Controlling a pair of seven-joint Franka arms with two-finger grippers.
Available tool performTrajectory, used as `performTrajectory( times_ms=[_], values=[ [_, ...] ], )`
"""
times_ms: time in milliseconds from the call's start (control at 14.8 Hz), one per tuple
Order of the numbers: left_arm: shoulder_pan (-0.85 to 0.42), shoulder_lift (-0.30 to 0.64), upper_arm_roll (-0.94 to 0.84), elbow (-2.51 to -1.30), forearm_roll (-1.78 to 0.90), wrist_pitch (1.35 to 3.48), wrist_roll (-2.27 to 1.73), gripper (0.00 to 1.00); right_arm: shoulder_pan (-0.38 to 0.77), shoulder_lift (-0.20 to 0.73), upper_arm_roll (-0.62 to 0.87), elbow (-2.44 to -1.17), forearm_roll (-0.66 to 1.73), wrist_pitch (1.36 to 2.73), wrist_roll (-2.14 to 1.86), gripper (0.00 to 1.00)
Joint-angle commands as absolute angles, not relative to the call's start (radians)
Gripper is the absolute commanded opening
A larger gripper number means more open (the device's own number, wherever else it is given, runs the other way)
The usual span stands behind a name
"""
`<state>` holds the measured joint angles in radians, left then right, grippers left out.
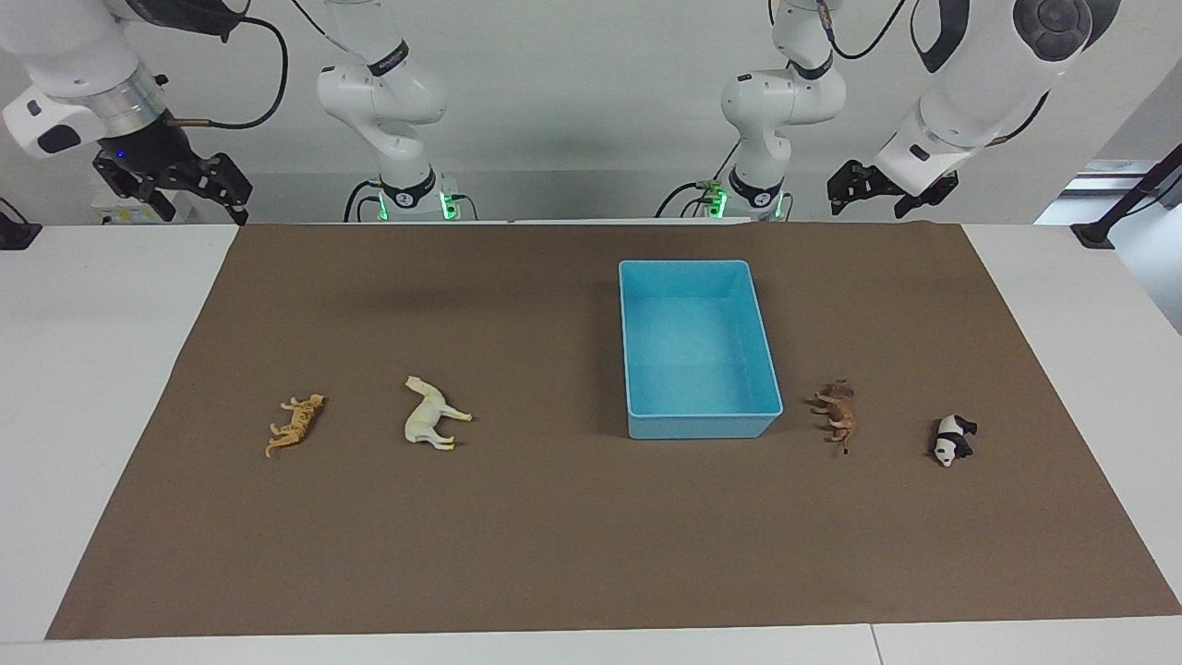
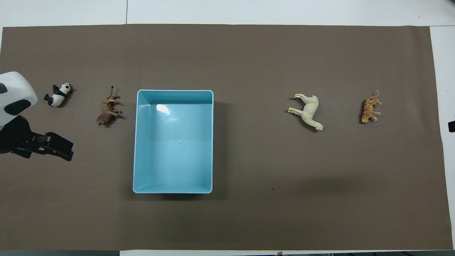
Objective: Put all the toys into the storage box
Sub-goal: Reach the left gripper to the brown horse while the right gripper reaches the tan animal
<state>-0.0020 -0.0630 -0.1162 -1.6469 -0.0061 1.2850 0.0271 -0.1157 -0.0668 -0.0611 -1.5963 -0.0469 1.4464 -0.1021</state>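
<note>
A light blue storage box (image 1: 699,347) sits a little right of center in the facing view and left of center in the overhead view (image 2: 174,141), a rectangular bin with low walls and nothing inside it; only a glare spot shows on its floor from above. All four toys lie on their sides outside it, in a rough row across the middle of the frame. Just beside the box, toward the left arm's end of the counter, is a brown animal (image 1: 837,415), and past that a black-and-white panda (image 1: 952,439). Well apart from the box, toward the right arm's end, is a cream-white horse (image 1: 431,415), then an orange striped tiger (image 1: 296,424). The facing view alone shows much of both arms, their bases at the top of the frame with green lights at the foot. The right gripper (image 1: 222,189) hangs at upper left, raised over the counter's edge off the cloth; its fingers are apart. The left gripper (image 1: 868,189) hangs at upper right, raised above the cloth's top edge, its fingers likewise apart. The overhead view shows only the left gripper (image 2: 58,146) at middle left, overlapping the cloth below the panda, plus a dark sliver at the right edge. A brown cloth (image 1: 572,545) covers most of the white counter (image 1: 92,369). A pale wall (image 1: 591,111) stands above.
</note>
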Motion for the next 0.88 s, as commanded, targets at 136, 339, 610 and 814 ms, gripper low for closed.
performTrajectory(
  times_ms=[136, 339, 610, 814],
  values=[
    [-0.005, -0.087, -0.110, -1.671, -0.006, 1.243, 0.031, 1.00, -0.132, -0.075, -0.052, -1.598, -0.029, 1.428, -0.089, 1.00],
    [-0.003, -0.087, -0.107, -1.671, -0.006, 1.229, 0.032, 1.00, -0.133, -0.075, -0.052, -1.598, -0.029, 1.428, -0.087, 1.00],
    [-0.003, -0.100, -0.104, -1.663, 0.054, 1.252, 0.009, 1.00, -0.146, -0.081, -0.055, -1.633, -0.028, 1.468, -0.094, 1.00],
    [-0.003, -0.110, -0.106, -1.704, 0.058, 1.456, 0.011, 1.00, -0.155, -0.065, -0.055, -1.729, -0.028, 1.630, -0.092, 1.00]
  ],
)
